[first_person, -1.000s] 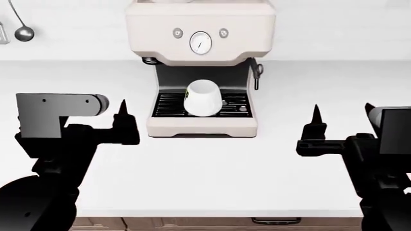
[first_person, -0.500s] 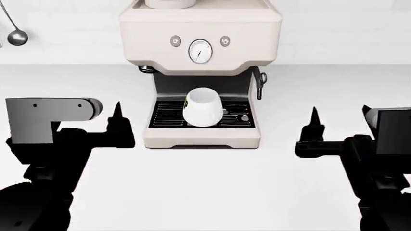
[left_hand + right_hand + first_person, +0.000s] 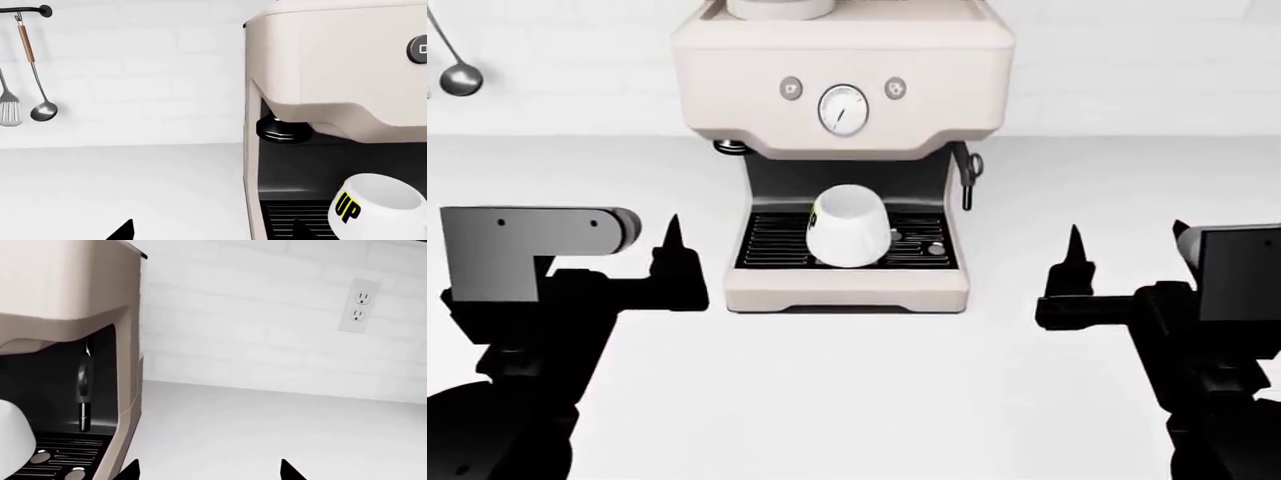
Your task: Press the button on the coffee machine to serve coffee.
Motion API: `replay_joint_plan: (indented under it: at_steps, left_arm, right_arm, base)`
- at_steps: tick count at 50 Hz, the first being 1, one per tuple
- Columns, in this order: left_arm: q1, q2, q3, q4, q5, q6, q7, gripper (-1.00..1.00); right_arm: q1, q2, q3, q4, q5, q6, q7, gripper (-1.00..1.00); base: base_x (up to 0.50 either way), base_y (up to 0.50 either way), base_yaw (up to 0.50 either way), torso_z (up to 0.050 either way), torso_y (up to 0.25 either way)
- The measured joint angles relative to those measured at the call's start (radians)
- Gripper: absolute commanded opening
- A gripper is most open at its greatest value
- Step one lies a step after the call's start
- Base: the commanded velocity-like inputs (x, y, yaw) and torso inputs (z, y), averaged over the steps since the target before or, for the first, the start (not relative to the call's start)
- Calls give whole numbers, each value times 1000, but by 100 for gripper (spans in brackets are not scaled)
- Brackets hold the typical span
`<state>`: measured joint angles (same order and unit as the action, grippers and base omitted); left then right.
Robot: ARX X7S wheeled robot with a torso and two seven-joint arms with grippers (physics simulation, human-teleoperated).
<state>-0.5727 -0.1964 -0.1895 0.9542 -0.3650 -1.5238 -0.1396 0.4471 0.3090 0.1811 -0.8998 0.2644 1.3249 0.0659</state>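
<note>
Two buttons (image 3: pixel 791 88) untouched on coffee machine (image 3: pixel 842 90), centre back of counter (image 3: pixel 854 390) | white cup (image 3: pixel 846 226) on drip tray (image 3: pixel 774 243) | left gripper (image 3: pixel 671 262) spread state unclear | right gripper (image 3: pixel 208 470) spread, empty

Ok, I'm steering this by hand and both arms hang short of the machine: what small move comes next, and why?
Probably raise the right gripper forward toward the button right of the dial. Both grippers hover apart from the coffee machine, and the cup already sits on the drip tray.
</note>
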Motion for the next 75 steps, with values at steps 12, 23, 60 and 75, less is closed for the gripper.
replay_joint_plan:
  at_steps: [12,23,60,75]
  left_arm:
    - [10,-3,6,-10,-8,15,-14,100]
    - [-41,-24,-8,14,-154,-31,-101,100]
    - [-503,-204,201,-188,-1405,76,-1094,100]
    - [-562,-177,333,-252,-1472,99,-1153,100]
  right_arm:
    - [-16,-1,4,6,4,-18,2,100]
    - [-28,-9,16,17,11,-26,4,100]
    - [-52,-19,22,56,24,-62,15,100]
    - [-69,-22,20,72,27,-84,20,100]
  base:
    - [81,0,0,0,0]
    - [0,0,0,0,0]
    - [0,0,0,0,0]
    - [0,0,0,0,0]
